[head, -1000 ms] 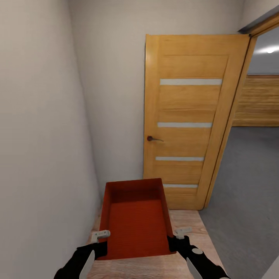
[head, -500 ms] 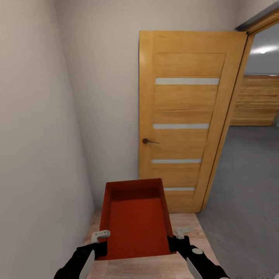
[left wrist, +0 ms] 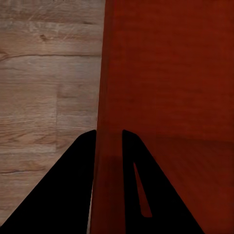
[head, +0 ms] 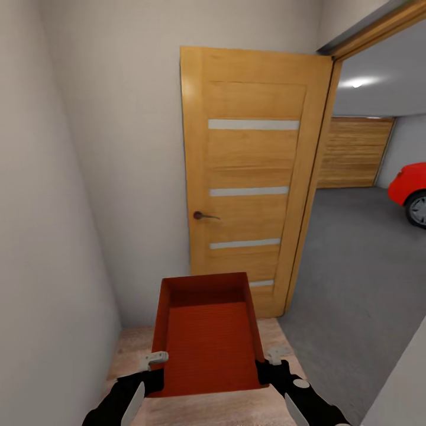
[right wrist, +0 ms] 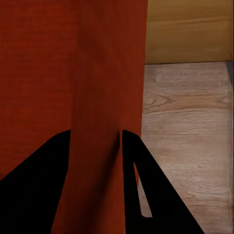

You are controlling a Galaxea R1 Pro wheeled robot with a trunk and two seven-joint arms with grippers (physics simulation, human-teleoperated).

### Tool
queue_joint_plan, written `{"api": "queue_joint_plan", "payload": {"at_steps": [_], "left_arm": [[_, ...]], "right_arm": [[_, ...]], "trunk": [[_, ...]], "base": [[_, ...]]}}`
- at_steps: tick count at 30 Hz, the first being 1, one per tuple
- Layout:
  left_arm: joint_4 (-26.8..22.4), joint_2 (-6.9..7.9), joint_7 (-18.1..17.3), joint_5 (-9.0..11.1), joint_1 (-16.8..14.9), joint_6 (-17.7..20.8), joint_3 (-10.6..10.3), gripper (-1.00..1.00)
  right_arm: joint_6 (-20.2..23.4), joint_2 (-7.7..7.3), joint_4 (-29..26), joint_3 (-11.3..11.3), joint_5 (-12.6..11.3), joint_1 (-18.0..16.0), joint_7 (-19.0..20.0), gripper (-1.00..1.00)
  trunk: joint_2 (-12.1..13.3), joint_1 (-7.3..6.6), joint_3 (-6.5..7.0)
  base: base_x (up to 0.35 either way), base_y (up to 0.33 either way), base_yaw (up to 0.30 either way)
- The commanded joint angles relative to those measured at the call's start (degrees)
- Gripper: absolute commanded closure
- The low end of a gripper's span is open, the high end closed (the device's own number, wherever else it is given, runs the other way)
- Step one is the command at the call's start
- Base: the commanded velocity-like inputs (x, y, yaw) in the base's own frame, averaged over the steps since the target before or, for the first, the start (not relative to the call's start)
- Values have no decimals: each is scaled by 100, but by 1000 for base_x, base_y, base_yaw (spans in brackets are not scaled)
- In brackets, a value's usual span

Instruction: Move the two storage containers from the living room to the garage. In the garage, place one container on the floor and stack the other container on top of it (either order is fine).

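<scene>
One orange-red storage container (head: pixel 207 337) is carried level in front of me, above light wood planks. My left gripper (head: pixel 155 378) is shut on its left wall near the closest corner, and my right gripper (head: pixel 265 371) is shut on its right wall. In the left wrist view the container's wall (left wrist: pixel 109 97) runs between the two black fingers (left wrist: pixel 73 185). The right wrist view has the other wall (right wrist: pixel 97 97) clamped between the fingers (right wrist: pixel 141 190). Through the doorway lie the garage's dark grey floor (head: pixel 355 266) and part of a red car (head: pixel 411 189).
An open wooden door (head: pixel 248 177) with a dark handle (head: pixel 204 216) stands straight ahead against the white wall. A white wall (head: pixel 41 236) runs close on my left. The doorway opens to the right, with a wooden garage door (head: pixel 355 154) at the back.
The view has swung to the right: the door now sits further left, more of the garage shows and the red car has come into sight. The container stays held the same way.
</scene>
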Motion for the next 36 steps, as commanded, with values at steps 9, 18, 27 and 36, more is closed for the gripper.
{"api": "queue_joint_plan", "payload": {"at_steps": [9, 18, 27, 36], "left_arm": [[-28, 103, 173, -137, -6, -107, 55, 100], [-28, 103, 172, -137, -3, -107, 55, 100], [-28, 103, 172, -137, -7, -107, 55, 100], [-28, 103, 172, -135, -5, -107, 55, 100]], "right_arm": [[-24, -7, 17, 102, -77, -4, 110, 100], [-25, -7, 17, 102, -77, -4, 110, 100], [-24, -7, 17, 102, -77, -3, 110, 100], [-21, -7, 17, 102, -77, -4, 110, 100]], "trunk": [[-12, 3, -12], [-12, 3, -12], [-12, 3, -12], [-12, 3, -12]], "base": [[0, 0, -276], [0, 0, -276], [0, 0, -276], [0, 0, -276]]}}
